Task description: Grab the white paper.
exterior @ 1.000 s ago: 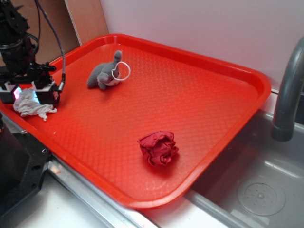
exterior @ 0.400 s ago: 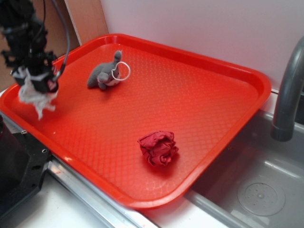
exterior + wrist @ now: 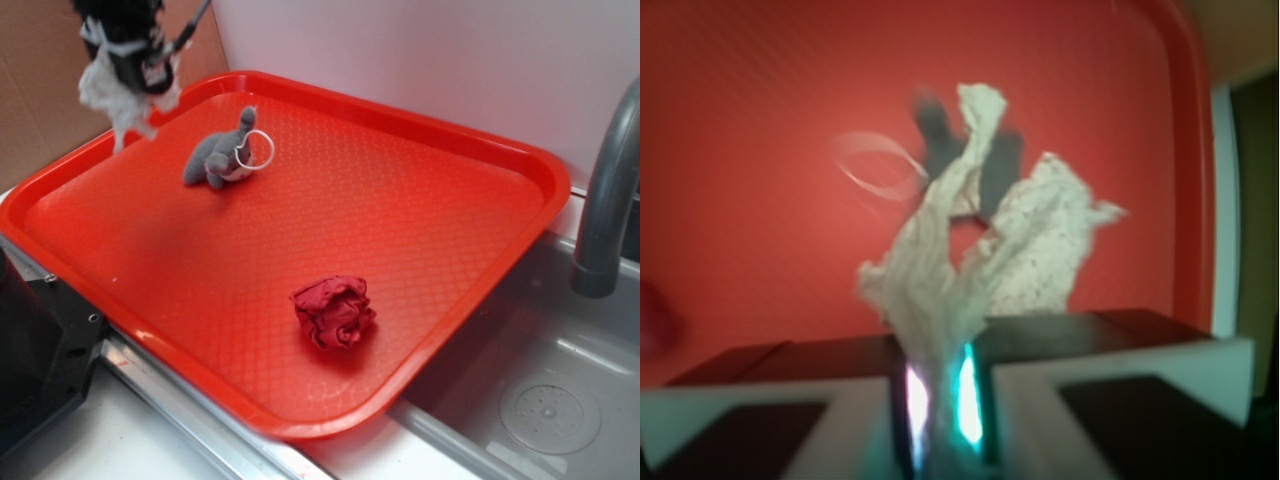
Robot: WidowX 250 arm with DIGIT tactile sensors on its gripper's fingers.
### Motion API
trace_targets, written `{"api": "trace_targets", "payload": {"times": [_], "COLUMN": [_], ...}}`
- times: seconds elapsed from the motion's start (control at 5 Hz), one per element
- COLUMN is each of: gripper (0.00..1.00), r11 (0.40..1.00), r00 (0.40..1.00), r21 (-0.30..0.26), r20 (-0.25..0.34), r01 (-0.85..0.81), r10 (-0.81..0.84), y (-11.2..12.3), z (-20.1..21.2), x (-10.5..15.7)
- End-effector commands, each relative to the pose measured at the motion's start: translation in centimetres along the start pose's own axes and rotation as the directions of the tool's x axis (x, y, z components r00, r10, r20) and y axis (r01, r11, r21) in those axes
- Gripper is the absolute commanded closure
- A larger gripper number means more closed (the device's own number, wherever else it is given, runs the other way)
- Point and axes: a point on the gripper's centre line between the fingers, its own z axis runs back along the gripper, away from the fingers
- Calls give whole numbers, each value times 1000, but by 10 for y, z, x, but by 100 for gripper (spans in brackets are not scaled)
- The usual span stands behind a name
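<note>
My gripper [image 3: 128, 62] is at the top left of the exterior view, high above the left back corner of the red tray [image 3: 520, 160]. It is shut on the white paper [image 3: 112, 92], which hangs ragged below the jaws, clear of the tray. In the wrist view the paper [image 3: 970, 260] is pinched between the two pads of the gripper [image 3: 940, 400] and spreads out in front of them. The grey plush animal with a white ring [image 3: 225, 152] lies on the tray to the right of and below the gripper. It shows blurred behind the paper in the wrist view [image 3: 940, 130].
A red wad [image 3: 333, 311] lies near the tray's front edge. A grey faucet pipe [image 3: 608, 190] stands at the right over a steel sink [image 3: 550, 400]. A black base [image 3: 35, 350] sits at the lower left. Brown board and a white wall stand behind.
My gripper has risen from the tray's left edge and moved back and to the right, lifting the white paper off the tray. The plush animal and red wad have not moved.
</note>
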Motion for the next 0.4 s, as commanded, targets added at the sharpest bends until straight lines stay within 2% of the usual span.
{"api": "trace_targets", "payload": {"times": [0.0,0.2], "gripper": [100,100], "r11": [999,999], "r00": [994,981], "r21": [-54,44], "r20": [108,190], "r01": [10,24], "r10": [-4,-32], "y": [-14,-14], "z": [78,83], "x": [-11,-17]}}
